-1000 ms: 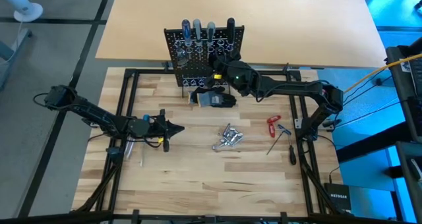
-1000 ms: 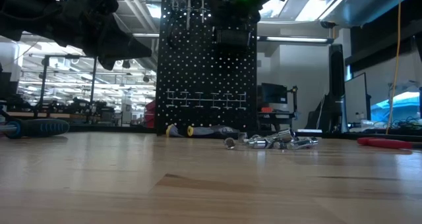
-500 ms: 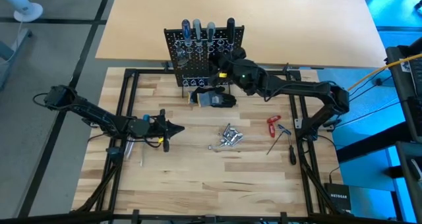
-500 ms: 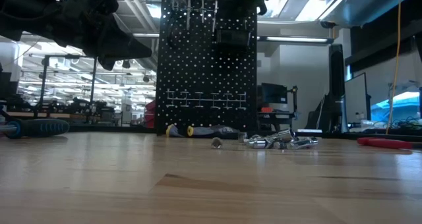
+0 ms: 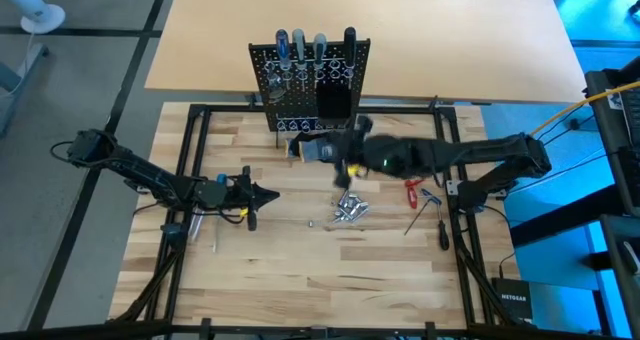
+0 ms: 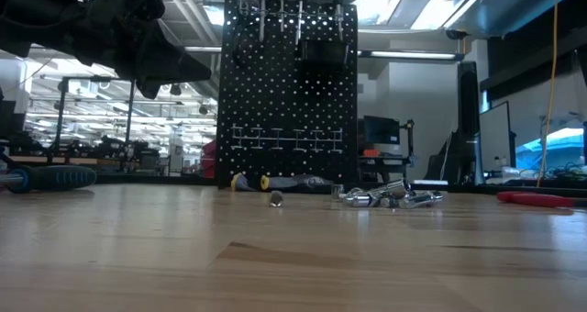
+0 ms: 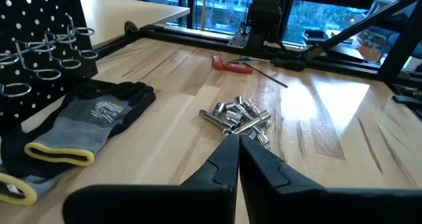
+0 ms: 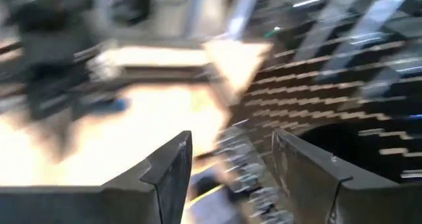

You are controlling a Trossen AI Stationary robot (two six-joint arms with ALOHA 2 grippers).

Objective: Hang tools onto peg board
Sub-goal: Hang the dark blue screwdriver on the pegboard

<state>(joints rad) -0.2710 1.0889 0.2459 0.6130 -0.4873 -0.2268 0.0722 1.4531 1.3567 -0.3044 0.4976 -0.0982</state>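
Observation:
The black peg board (image 5: 310, 75) stands upright at the table's far side, with several screwdrivers (image 5: 300, 42) stuck in its top row, also seen in the low view (image 6: 287, 92). A pile of small silver pieces (image 5: 348, 208) lies mid-table, and one loose piece (image 6: 275, 198) lies to its left. My right gripper (image 5: 345, 165) hovers open above the glove and the pile, holding nothing; its fingers (image 8: 175, 168) stand apart. My left gripper (image 7: 237, 141) is shut, pointing at the pile from the left, holding nothing.
A grey-black glove (image 5: 322, 148) lies in front of the peg board. A red tool (image 5: 414, 190) and two slim screwdrivers (image 5: 432, 208) lie at the right. A blue-handled screwdriver (image 6: 50, 177) lies beside the left arm. The near half of the table is bare wood.
My right gripper has swung away from the peg board's top toward the table's near edge, staying open, and the black-handled screwdriver stays in the board. One small silver piece has rolled out of the pile toward the table's left.

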